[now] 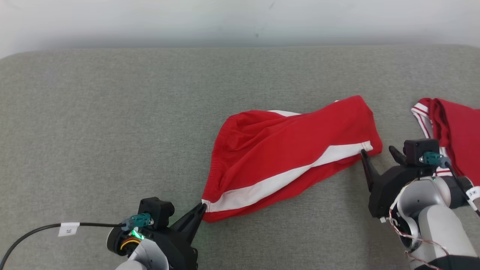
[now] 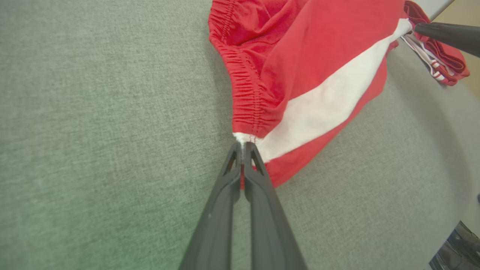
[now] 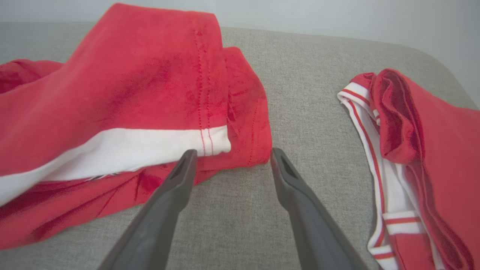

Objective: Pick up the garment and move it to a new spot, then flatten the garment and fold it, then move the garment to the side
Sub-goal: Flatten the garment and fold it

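The red shorts (image 1: pixel 285 150) lie a little right of the middle of the grey cushion (image 1: pixel 112 112), stretched slantwise, with the waistband (image 2: pixel 247 86) toward the near left and the leg hem toward the far right. A broad white stripe (image 1: pixel 281 180) runs along their near side from one end to the other. The cloth is rumpled and bunched, not flat.

The left gripper (image 1: pixel 202 208) comes in low from the near side, and its jaws are pressed together on the corner of the waistband, right where the white stripe ends. In the left wrist view the two dark fingers meet at their tips (image 2: pixel 243 144), with a pinch of white cloth between them and the shorts (image 2: pixel 311 56) fanning out beyond.

The right gripper (image 1: pixel 377 150) sits at the other end, by the leg hem, with its jaws spread wide and nothing clamped between them. In the right wrist view (image 3: pixel 232 151) one fingertip is at the end of the stripe and the other just off the hem corner of the shorts (image 3: pixel 131 86); I cannot tell whether either touches the cloth.

A second red garment (image 1: pixel 457 127) with red-and-white striped trim lies heaped at the cushion's right edge, apart from the shorts.
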Tool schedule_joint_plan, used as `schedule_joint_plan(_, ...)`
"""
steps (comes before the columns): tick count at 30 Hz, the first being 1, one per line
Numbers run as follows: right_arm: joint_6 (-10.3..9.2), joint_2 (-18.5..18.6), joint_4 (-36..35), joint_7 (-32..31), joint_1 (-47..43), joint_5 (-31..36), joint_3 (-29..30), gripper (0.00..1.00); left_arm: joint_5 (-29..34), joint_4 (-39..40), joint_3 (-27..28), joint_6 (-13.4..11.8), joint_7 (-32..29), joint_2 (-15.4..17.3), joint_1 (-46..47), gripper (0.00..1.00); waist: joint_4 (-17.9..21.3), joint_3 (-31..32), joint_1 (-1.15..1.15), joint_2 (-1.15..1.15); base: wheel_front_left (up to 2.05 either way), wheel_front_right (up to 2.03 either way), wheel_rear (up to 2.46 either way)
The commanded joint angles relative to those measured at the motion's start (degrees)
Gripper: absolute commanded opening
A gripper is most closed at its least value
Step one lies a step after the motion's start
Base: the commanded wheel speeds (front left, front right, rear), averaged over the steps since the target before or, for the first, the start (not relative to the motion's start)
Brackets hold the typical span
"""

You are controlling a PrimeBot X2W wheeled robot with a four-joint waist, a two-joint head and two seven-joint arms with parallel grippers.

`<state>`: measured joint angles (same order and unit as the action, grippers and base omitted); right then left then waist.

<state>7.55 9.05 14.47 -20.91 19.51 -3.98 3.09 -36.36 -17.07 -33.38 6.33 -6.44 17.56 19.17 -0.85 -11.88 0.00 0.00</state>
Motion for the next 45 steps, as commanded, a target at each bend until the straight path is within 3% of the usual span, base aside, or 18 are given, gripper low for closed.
schedule_joint_plan(1,-0.14,0.5,1.2,1.0,1.7,0.1,-0.1,1.00,0.2,0.3,-0.1,-0.1,0.5,0.0,0.9,0.00,-1.3,-0.9,0.00,0.00,0.00,0.00,0.00)
schedule_joint_plan(12,-0.14,0.6,7.4,1.1,3.6,-0.1,-0.4,0.97,0.4,-0.3,-0.6,-0.2,2.4,-0.5,1.7,0.00,-3.1,-1.6,0.00,0.00,0.00,0.00,0.00)
schedule_joint_plan(15,-0.14,0.6,7.9,1.5,3.7,-0.7,-0.5,0.76,0.3,-0.4,-0.5,-0.2,2.6,-0.3,1.7,0.00,-3.0,-1.6,0.00,0.00,0.00,0.00,0.00)
schedule_joint_plan(16,-0.14,0.5,8.1,1.5,3.8,-0.7,-0.6,0.63,0.3,-0.4,-0.5,-0.2,2.7,-0.2,1.8,0.00,-2.9,-1.5,0.00,0.00,0.00,0.00,0.00)
schedule_joint_plan(17,-0.14,0.5,8.1,1.5,3.8,-0.7,-0.6,0.63,0.3,-0.4,-0.5,-0.2,2.7,-0.2,1.8,0.00,-2.9,-1.5,0.00,0.00,0.00,0.00,0.00)
schedule_joint_plan(18,-0.14,0.5,8.3,1.5,3.9,-0.8,-0.7,0.51,0.3,-0.4,-0.4,-0.3,2.7,-0.2,1.8,0.00,-2.9,-1.6,0.00,0.00,0.00,0.00,0.00)
schedule_joint_plan(20,-0.14,0.4,8.7,1.5,4.0,-1.0,-0.7,0.35,0.2,-0.4,-0.4,-0.4,2.8,-0.1,1.9,0.00,-2.8,-1.5,0.00,0.00,0.00,0.00,0.00)
schedule_joint_plan(25,-0.14,0.4,9.3,1.8,4.1,-1.3,-0.9,0.17,0.3,-0.2,-0.3,-0.8,3.5,0.0,2.1,0.00,-2.6,-1.5,0.00,0.00,0.00,0.00,0.00)
schedule_joint_plan(27,-0.14,0.6,9.1,2.1,4.0,-1.5,-1.3,0.00,0.6,0.3,-0.1,-1.0,4.5,0.1,2.2,0.00,-2.5,-1.4,0.00,0.00,0.00,0.00,0.00)
schedule_joint_plan(32,-0.14,0.1,4.7,3.1,2.2,-6.1,-2.7,0.00,-1.0,4.0,2.0,-0.4,10.2,-0.3,2.0,0.00,-2.4,-0.3,0.00,0.00,0.00,0.00,0.00)
schedule_joint_plan(37,-0.14,2.1,-6.1,1.9,-0.2,-15.6,-5.0,0.00,-6.2,12.1,8.2,0.2,16.6,0.3,1.7,0.00,-1.6,1.3,0.00,0.00,0.00,0.00,0.00)
schedule_joint_plan(45,-0.14,5.7,-22.3,-4.0,0.4,-24.3,-1.6,0.00,-14.8,25.7,17.3,-0.5,14.8,4.0,6.5,0.00,0.9,3.6,0.00,0.00,0.00,0.00,0.00)
